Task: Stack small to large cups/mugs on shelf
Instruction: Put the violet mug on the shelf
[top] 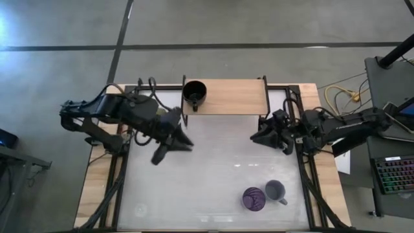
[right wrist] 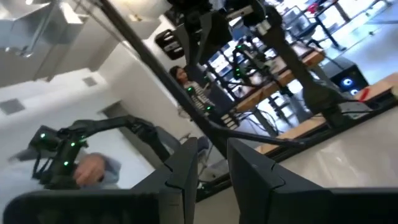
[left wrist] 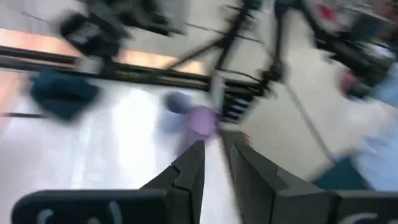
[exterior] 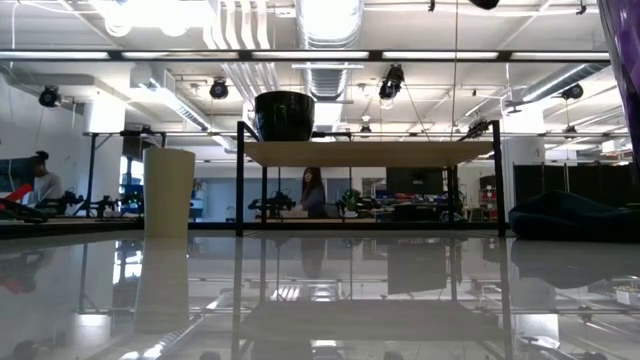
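Observation:
The black mug (top: 194, 92) stands upright on the left end of the shelf's wooden board (top: 233, 97); it also shows in the low view (exterior: 285, 115). The purple tumbler (top: 253, 199) and the lavender-grey mug (top: 275, 190) stand side by side on the table near its near right corner. The cream cup (exterior: 168, 192) stands on the table left of the shelf; I cannot make it out in the high view. My left gripper (top: 184, 142) hovers over the table near the shelf's left end, part open and empty (left wrist: 216, 152). My right gripper (top: 254, 136) waits at the right, part open and empty (right wrist: 212, 152).
A dark navy cloth lump (exterior: 570, 215) lies at the far right, also in the left wrist view (left wrist: 62, 93). The white tabletop (top: 220, 168) lies bare between the shelf and the two cups. People sit in the room behind the table (exterior: 312, 190).

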Robot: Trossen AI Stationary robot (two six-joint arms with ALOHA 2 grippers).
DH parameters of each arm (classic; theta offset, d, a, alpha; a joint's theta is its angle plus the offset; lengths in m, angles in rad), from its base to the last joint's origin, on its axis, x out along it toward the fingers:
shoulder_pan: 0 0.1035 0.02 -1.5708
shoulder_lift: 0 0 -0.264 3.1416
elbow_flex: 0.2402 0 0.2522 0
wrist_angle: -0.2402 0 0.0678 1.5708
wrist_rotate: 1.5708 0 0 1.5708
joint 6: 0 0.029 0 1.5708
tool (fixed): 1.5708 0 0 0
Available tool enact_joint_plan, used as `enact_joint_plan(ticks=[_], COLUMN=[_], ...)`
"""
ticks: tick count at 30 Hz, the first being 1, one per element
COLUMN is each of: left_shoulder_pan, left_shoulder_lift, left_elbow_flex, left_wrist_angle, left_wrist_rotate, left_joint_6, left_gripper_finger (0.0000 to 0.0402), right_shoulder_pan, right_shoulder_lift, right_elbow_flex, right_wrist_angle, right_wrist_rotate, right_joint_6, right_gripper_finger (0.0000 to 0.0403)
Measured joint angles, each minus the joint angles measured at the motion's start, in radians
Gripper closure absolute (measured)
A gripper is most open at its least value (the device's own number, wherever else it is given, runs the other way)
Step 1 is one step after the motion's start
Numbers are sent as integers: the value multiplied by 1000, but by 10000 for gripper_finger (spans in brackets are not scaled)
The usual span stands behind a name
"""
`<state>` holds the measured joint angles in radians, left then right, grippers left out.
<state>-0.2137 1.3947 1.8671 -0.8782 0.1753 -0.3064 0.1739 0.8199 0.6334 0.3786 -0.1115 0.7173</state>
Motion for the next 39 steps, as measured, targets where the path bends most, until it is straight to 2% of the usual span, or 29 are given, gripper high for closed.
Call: enact_joint_plan(ticks=[2,4,8,10,13,17,24,29,32,35,39], left_shoulder_pan=[-4,-6,-2,-4,-4,-2,-3,-2,-2,-2,-2], left_shoulder_lift=[-2,1,6,-1,-4,-4,-4,-6,-6,-8,-14], left_elbow_flex=[-15,-30,-38,-36,-33,-33,-34,-35,-35,-35,-36], left_wrist_angle=[9,36,151,191,194,201,233,234,229,184,81], left_wrist_rotate=[115,151,142,134,124,112,107,106,106,100,28], left_joint_6=[12,55,51,50,52,52,59,53,52,52,55], left_gripper_finger=[336,336,336,336,336,336,336,336,336,336,336], right_shoulder_pan=[9,12,11,12,11,9,9,9,9,12,34], right_shoulder_lift=[1,2,19,27,53,88,164,223,240,262,331], right_elbow_flex=[0,0,0,0,0,4,86,173,282,454,683], right_wrist_angle=[2,4,28,37,52,104,103,34,-158,-597,-1111], right_wrist_rotate=[-2,2,14,55,112,112,114,108,109,167,249], right_joint_6=[18,56,29,11,60,101,-48,-90,-142,-172,-147], right_gripper_finger=[321,321,321,321,321,321,321,321,321,321,321])
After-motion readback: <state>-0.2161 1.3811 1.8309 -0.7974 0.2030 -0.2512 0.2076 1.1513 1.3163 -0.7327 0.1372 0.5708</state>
